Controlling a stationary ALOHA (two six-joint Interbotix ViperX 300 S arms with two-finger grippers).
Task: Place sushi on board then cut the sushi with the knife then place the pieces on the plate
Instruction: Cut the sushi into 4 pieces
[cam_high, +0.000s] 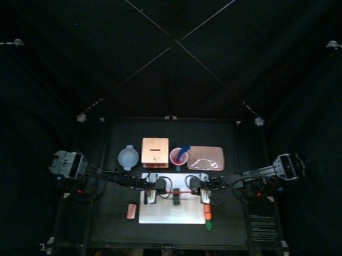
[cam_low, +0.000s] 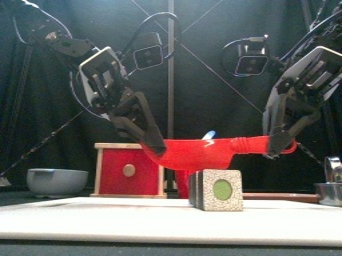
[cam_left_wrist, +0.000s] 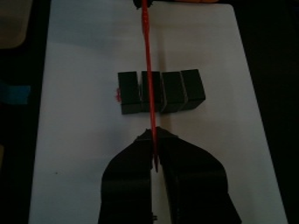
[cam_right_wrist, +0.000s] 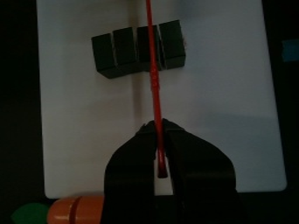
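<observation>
A dark green sushi roll (cam_low: 218, 189) of several blocks lies on the white cutting board (cam_low: 80, 215). A red toy knife (cam_low: 201, 152) hangs level just over the roll, held at both ends. My left gripper (cam_low: 158, 150) is shut on one end and my right gripper (cam_low: 278, 149) on the other. In the left wrist view the red knife (cam_left_wrist: 145, 70) runs as a thin line across the sushi roll (cam_left_wrist: 176, 91). The right wrist view shows the knife (cam_right_wrist: 152, 79) crossing the roll (cam_right_wrist: 122, 51) the same way. The pink plate (cam_high: 207, 158) lies behind the board.
Behind the board stand a wooden box (cam_low: 130, 169) with a red drawer front, a blue-grey bowl (cam_low: 56, 181) and a red cup (cam_high: 181, 155) holding a blue knife (cam_low: 210, 135). An orange and green toy (cam_right_wrist: 65, 210) lies at the board's right edge, another red toy (cam_high: 131, 210) at its left.
</observation>
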